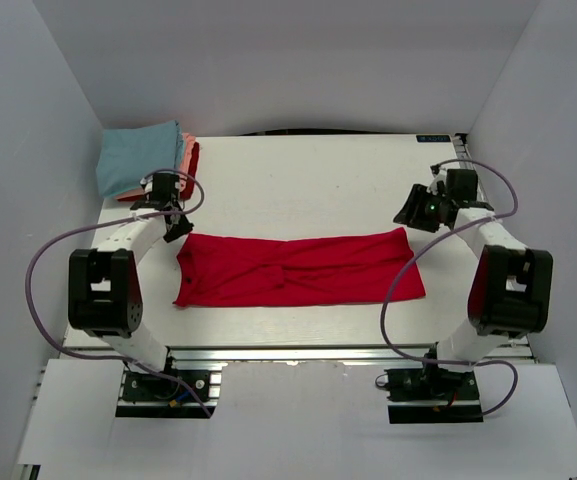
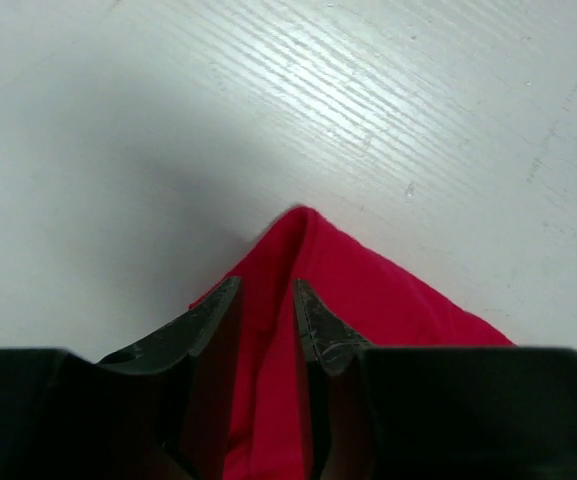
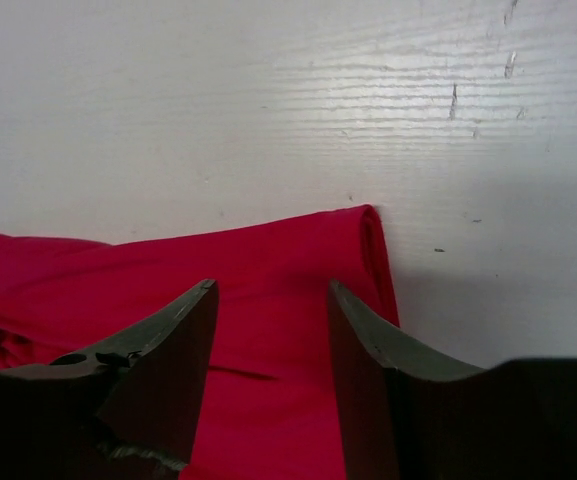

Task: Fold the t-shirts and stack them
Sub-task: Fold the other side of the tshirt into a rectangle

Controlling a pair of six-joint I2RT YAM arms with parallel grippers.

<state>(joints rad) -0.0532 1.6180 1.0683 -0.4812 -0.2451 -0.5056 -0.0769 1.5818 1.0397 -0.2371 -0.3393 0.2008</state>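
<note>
One red t-shirt (image 1: 298, 268) spread on tabletop (image 1: 318, 180) | left hand (image 2: 267, 285) part open above its peaked corner fold | right hand (image 3: 271, 285) parted, released, above opposite corner

- Left arm (image 1: 103, 290): white links, chunky blk joint housings; right arm (image 1: 508, 285) same build.
- Purple-grey cable (image 1: 29, 272) loops off each arm.
- Bases (image 1: 163, 385): blk blocks on alu rail, small coloured wires.
- Left gripper (image 2: 267, 282): 2 dark pointed fingers, scuffed grey edges, blk body behind.
- Right gripper (image 3: 272, 284): same dark tapered fingers.
- Green LED (image 1: 431, 207) on right wrist head.
</note>
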